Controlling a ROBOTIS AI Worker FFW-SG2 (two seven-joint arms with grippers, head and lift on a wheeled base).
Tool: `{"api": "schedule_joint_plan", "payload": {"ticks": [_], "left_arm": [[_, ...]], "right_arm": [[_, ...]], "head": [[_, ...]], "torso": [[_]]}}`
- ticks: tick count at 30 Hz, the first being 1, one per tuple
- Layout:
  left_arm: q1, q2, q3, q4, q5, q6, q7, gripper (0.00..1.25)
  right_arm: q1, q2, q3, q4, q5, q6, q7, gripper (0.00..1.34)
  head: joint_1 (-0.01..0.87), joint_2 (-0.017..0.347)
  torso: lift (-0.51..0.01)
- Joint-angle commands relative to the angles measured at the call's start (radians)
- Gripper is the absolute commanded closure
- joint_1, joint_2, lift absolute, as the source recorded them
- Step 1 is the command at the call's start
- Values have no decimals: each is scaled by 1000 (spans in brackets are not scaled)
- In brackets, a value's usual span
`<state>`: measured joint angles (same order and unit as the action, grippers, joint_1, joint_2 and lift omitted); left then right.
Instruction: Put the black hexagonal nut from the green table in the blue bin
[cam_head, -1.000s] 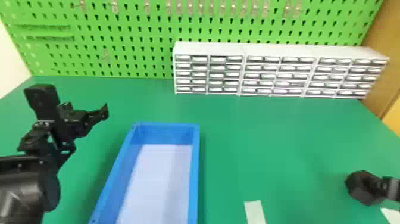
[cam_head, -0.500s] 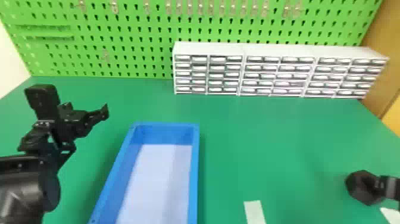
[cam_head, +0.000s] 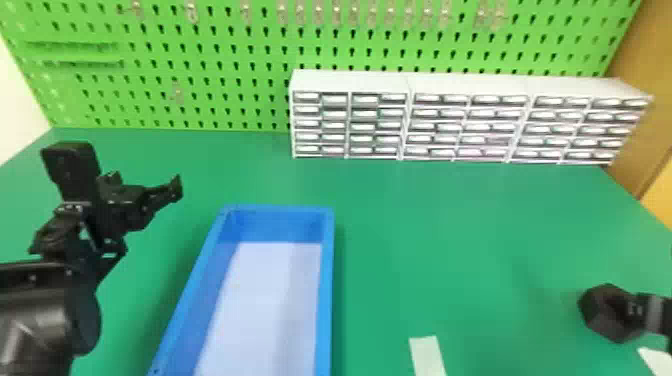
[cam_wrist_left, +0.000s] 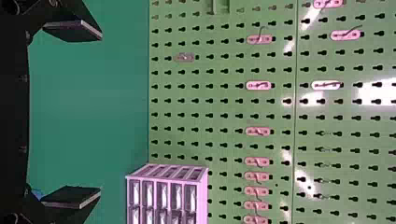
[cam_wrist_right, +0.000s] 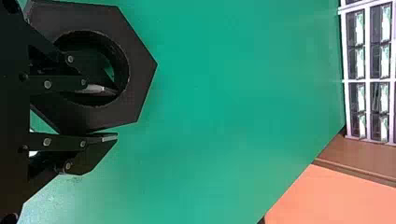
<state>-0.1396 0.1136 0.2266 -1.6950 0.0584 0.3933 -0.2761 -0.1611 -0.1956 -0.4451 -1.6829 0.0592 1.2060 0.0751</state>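
At the head view's right edge, my right gripper (cam_head: 645, 310) meets the black hexagonal nut (cam_head: 602, 312) over the green table (cam_head: 450, 260). In the right wrist view, my right gripper (cam_wrist_right: 114, 114) is shut on the nut (cam_wrist_right: 135, 70), one finger inside its round hole and the other outside against its rim. The blue bin (cam_head: 327, 280) stands left of the middle, with a pale bottom. My left gripper (cam_head: 175, 187) is parked left of the bin; in the left wrist view this left gripper (cam_wrist_left: 100, 114) is open, nothing between its fingers.
White drawer cabinets (cam_head: 465, 87) line the back of the table before a green pegboard (cam_head: 210, 75). A pale strip (cam_head: 427, 355) lies between the bin and the right gripper, and another white piece (cam_head: 656, 361) sits close to that gripper.
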Motion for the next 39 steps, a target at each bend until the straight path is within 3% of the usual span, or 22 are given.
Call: {"api": "schedule_joint_plan", "payload": {"ticks": [1, 16, 29, 39], "left_arm": [[0, 0, 0, 0, -2, 1, 0, 114], [2, 0, 2, 0, 0, 4, -2, 114], [3, 0, 0, 0, 0, 4, -2, 114], [5, 0, 3, 0, 3, 4, -2, 114]], "right_arm": [[-5, -2, 11, -23, 22, -5, 0, 966], [-26, -13, 85, -109, 62, -28, 0, 966], [-64, -35, 172, -187, 18, -37, 0, 966], [-92, -27, 236, -189, -18, -69, 0, 966]], "head": [[666, 32], [666, 32], [666, 32], [666, 32]], "torso": [[-100], [-100], [-100], [-100]]}}
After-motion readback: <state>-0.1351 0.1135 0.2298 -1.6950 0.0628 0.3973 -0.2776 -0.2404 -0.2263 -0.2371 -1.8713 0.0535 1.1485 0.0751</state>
